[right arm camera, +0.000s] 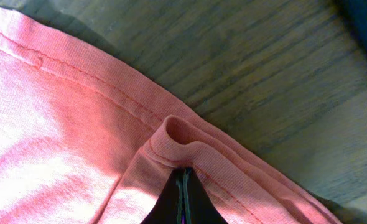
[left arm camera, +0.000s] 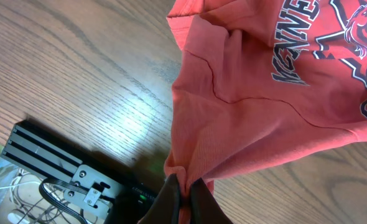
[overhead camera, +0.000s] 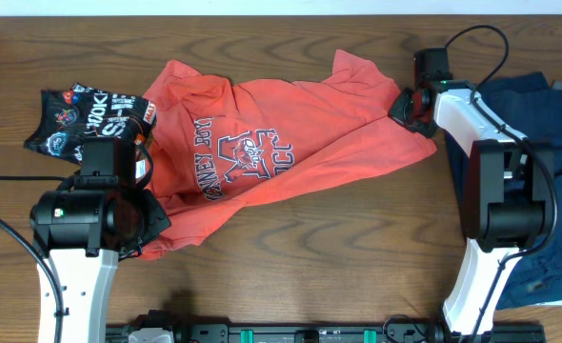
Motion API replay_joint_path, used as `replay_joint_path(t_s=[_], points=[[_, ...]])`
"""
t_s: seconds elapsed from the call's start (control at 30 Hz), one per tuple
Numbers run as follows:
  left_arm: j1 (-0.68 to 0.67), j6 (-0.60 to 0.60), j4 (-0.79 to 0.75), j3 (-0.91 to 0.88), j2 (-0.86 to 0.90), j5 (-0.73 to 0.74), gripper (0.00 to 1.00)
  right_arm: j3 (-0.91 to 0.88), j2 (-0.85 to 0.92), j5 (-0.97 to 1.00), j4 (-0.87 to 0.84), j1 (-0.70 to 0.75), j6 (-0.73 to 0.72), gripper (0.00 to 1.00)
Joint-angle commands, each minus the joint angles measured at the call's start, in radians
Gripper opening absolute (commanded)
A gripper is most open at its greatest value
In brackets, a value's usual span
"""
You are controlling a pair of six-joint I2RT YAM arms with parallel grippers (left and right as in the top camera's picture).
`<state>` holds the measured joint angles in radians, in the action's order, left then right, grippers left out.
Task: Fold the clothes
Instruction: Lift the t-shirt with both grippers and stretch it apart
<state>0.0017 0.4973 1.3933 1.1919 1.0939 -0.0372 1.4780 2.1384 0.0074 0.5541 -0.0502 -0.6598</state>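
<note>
The coral-red T-shirt (overhead camera: pixel 262 143) lies rumpled across the middle of the wooden table, its white-and-navy lettering facing up. My left gripper (overhead camera: pixel 152 231) is at the shirt's near left corner. In the left wrist view this gripper (left arm camera: pixel 185 186) is shut on a bunch of the red fabric (left arm camera: pixel 258 118), which hangs down from the fingers. My right gripper (overhead camera: pixel 402 107) is at the shirt's far right edge. The right wrist view shows it (right arm camera: pixel 183 175) shut, with a raised fold of the stitched hem (right arm camera: pixel 177 134) pinched at the tips. A small black printed garment (overhead camera: pixel 71 114) lies at the far left.
A dark navy garment (overhead camera: pixel 548 105) lies at the right edge, under and beside the right arm. A black rail (overhead camera: pixel 310 333) with cables runs along the table's front edge and shows close to the left gripper (left arm camera: pixel 53 155). Bare wood (overhead camera: pixel 338 248) lies in front of the shirt.
</note>
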Motion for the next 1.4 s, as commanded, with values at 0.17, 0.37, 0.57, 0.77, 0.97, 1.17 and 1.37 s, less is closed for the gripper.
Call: replay_joint_path(t_s=[0.17, 0.37, 0.57, 0.77, 0.97, 1.17, 1.37], points=[[0.0, -0.005, -0.002, 0.007, -0.003, -0.023, 0.06, 0.015, -0.038, 0.014, -0.069, 0.021, 0.055, 0.53], [0.0, -0.005, -0.005, 0.007, -0.003, -0.023, 0.06, 0.014, 0.004, 0.024, -0.096, 0.003, 0.055, 0.57], [0.0, -0.005, -0.005, 0.007, -0.003, -0.023, 0.06, 0.014, 0.029, 0.023, -0.101, -0.005, 0.055, 0.46], [0.0, -0.005, -0.005, 0.007, -0.003, -0.023, 0.06, 0.014, 0.029, 0.03, -0.084, -0.001, 0.055, 0.13], [0.0, -0.005, -0.008, 0.007, -0.003, -0.023, 0.06, 0.014, 0.015, 0.084, -0.028, 0.001, 0.055, 0.01], [0.0, -0.006, -0.037, 0.007, -0.003, -0.018, 0.06, 0.016, -0.101, 0.117, 0.095, 0.03, 0.077, 0.01], [0.0, -0.101, -0.167, 0.031, -0.003, 0.109, 0.06, 0.018, -0.345, 0.113, 0.235, 0.063, 0.207, 0.01]])
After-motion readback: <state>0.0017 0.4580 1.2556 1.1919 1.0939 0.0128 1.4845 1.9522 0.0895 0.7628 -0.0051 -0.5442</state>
